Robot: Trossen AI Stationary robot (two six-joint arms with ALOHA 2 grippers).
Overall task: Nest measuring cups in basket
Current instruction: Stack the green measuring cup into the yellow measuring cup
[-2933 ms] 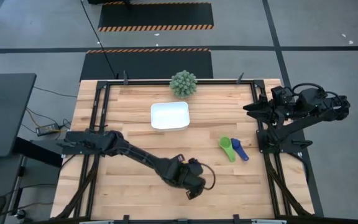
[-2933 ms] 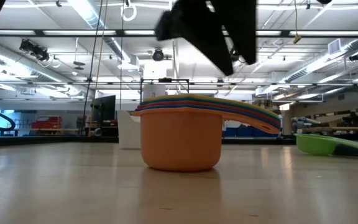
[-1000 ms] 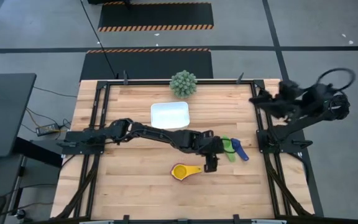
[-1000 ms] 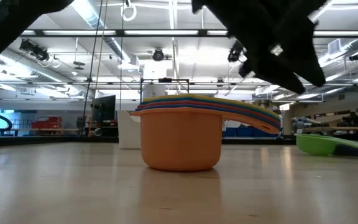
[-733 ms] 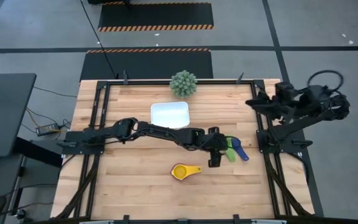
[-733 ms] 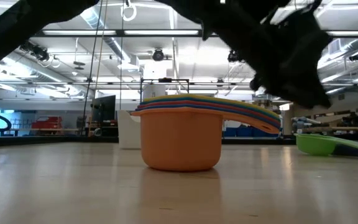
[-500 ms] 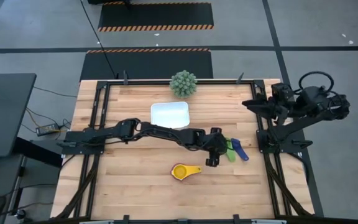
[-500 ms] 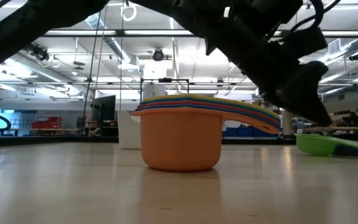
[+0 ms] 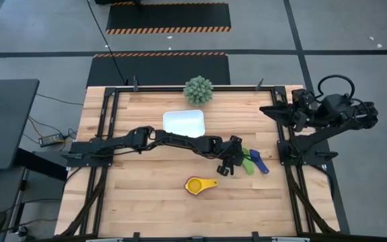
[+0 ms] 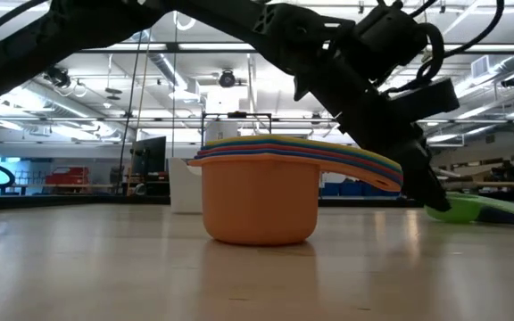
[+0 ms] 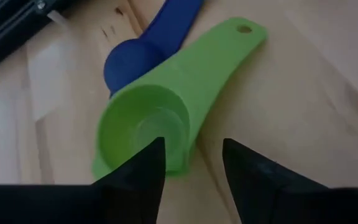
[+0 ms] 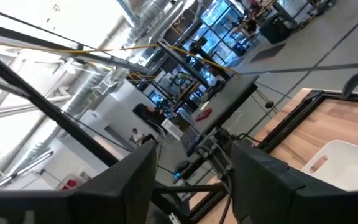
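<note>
A nested stack of measuring cups, orange outermost [image 10: 261,201] and yellow on top [image 9: 195,185], stands on its base at the table's near middle. A green cup [image 9: 246,160] and a dark blue cup [image 9: 260,162] lie side by side on the table to the right. My left gripper [image 9: 230,165] is open, just left of the green cup; in the left wrist view [image 11: 191,152] its fingers stand over the green bowl [image 11: 143,130]. Whether they touch it cannot be told. My right gripper [image 12: 194,177] is open, raised by the table's far right corner. The white basket [image 9: 184,125] sits far of centre.
A spiky green ball plant [image 9: 198,90] stands at the far edge behind the basket. Black frame rails run along the table's left and right sides. Bare wood lies between the stack and the basket and along the near edge.
My left gripper has moved a good way toward the far edge and to the right and come down toward the green cup, staying open. The stack of cups and the two loose cups have stayed in place.
</note>
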